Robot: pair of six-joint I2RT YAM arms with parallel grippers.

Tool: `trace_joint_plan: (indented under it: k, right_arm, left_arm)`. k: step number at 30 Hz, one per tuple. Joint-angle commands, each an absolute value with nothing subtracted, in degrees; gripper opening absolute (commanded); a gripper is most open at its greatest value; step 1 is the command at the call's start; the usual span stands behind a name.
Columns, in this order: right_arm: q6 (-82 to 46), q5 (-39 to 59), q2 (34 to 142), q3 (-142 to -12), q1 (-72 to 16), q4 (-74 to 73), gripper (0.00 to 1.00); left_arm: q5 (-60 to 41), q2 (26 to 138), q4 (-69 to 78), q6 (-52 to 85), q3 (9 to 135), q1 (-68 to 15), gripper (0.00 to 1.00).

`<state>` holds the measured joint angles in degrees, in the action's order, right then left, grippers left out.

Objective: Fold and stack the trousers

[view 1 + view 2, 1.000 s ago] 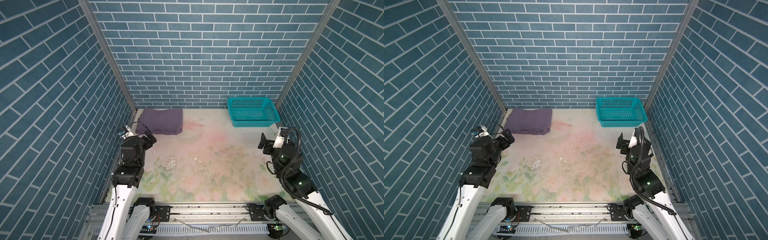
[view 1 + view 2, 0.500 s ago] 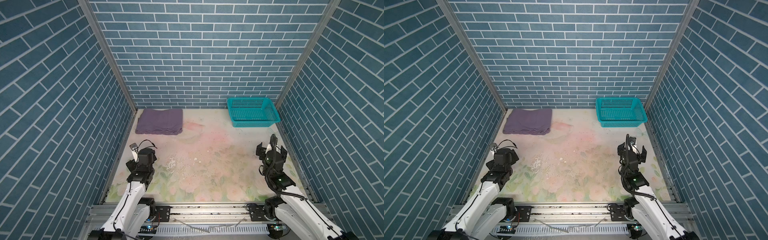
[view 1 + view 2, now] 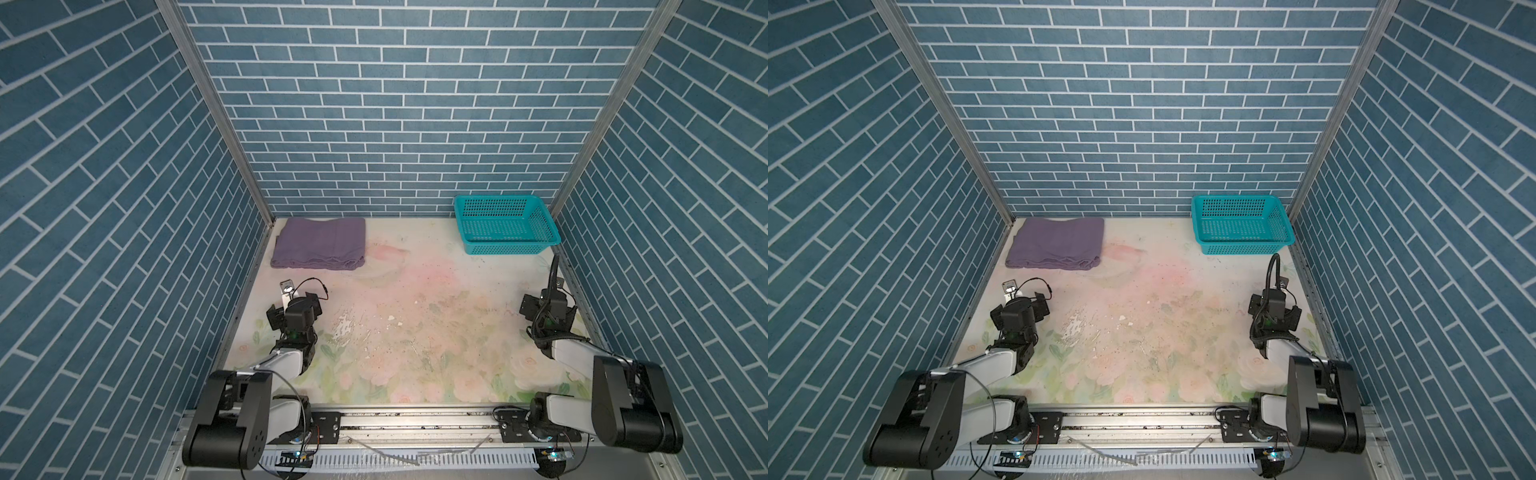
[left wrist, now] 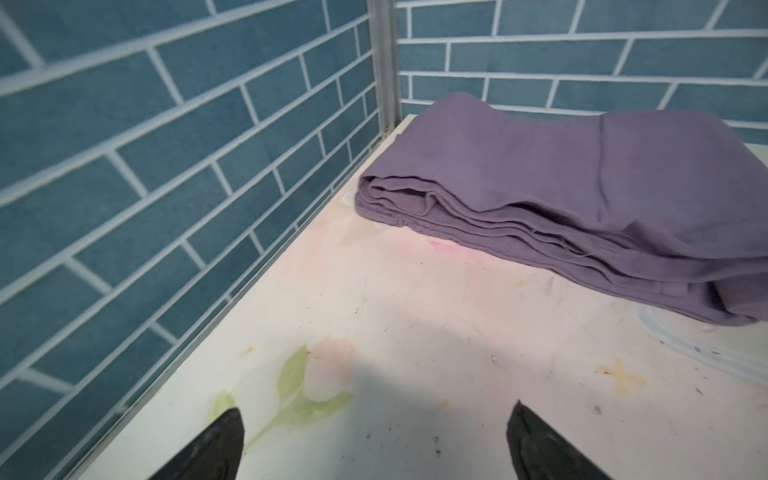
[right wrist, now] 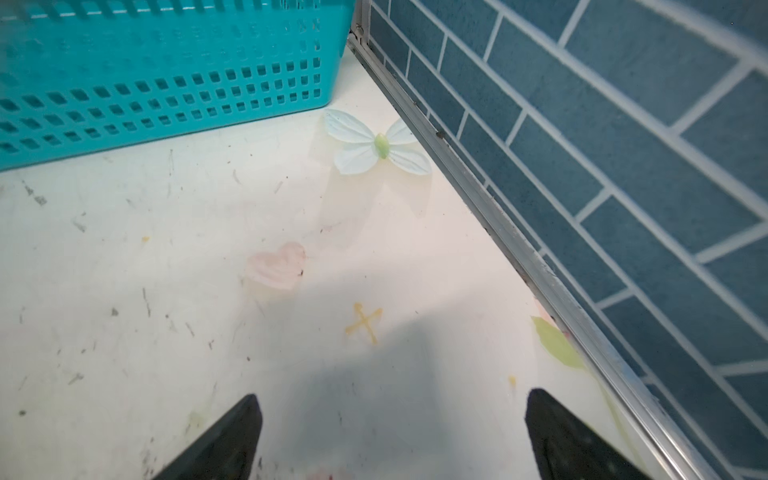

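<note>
Far-left corner of the table: trousers (image 3: 319, 243) lie folded, layered edge facing near.
Left end effector (image 4: 374, 409) is nearer, trousers straight beyond it; right end effector (image 5: 393, 397) well apart. Both gape wide, empty.

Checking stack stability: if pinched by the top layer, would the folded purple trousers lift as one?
Probably not: the trousers look soft, with loose layers along the near edge, so the top would likely peel up. Pushed, they'd probably bunch, not slide.
</note>
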<state>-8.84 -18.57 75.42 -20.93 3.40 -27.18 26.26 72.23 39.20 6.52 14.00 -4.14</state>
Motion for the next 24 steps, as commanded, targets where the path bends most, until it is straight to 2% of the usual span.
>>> trace_joint_plan:
  k: [1,3,4,6,8,9,10,11,12,24]
  right_arm:
    - [-10.2,-12.1,79.4,-23.8,4.2,-37.8,0.99]
    - [-9.0,-12.4,83.6,-22.9,4.3,-44.9,0.99]
    - [-7.9,-11.6,83.2,-23.1,3.5,-43.2,0.99]
    - [-6.6,-7.0,85.4,-21.0,3.5,-49.3,0.99]
    - [-6.0,-4.5,89.3,-18.4,3.8,-58.9,0.99]
    - [-6.1,-4.3,87.0,-19.7,3.9,-52.8,0.99]
    - [-5.5,-1.8,89.0,-21.0,4.0,-54.2,0.99]
    - [-4.4,-0.1,88.0,-22.5,4.0,-48.9,0.99]
    - [-3.2,3.4,88.7,-22.8,3.9,-49.8,0.99]
    - [-2.9,4.7,88.6,-23.2,4.1,-48.2,0.99]
  left_arm:
    - [18.2,77.8,53.2,-0.4,15.2,-3.9,0.99]
    - [17.9,87.8,67.3,-1.3,13.3,-3.7,0.99]
    - [17.9,90.2,72.9,-2.4,12.2,-3.8,0.99]
    - [17.3,85.1,63.8,0.1,12.6,-3.1,0.99]
    - [17.1,88.0,63.1,-0.8,15.4,-2.9,0.99]
    - [16.0,86.5,55.8,-0.3,17.7,-2.9,1.00]
    - [16.3,86.2,51.1,-0.3,20.2,-2.9,0.99]
    - [17.2,87.7,52.4,-1.9,21.0,-3.6,0.99]
    - [17.2,87.4,51.3,-1.9,21.0,-4.4,0.99]
    - [17.3,87.5,51.3,-1.7,21.1,-4.3,0.99]
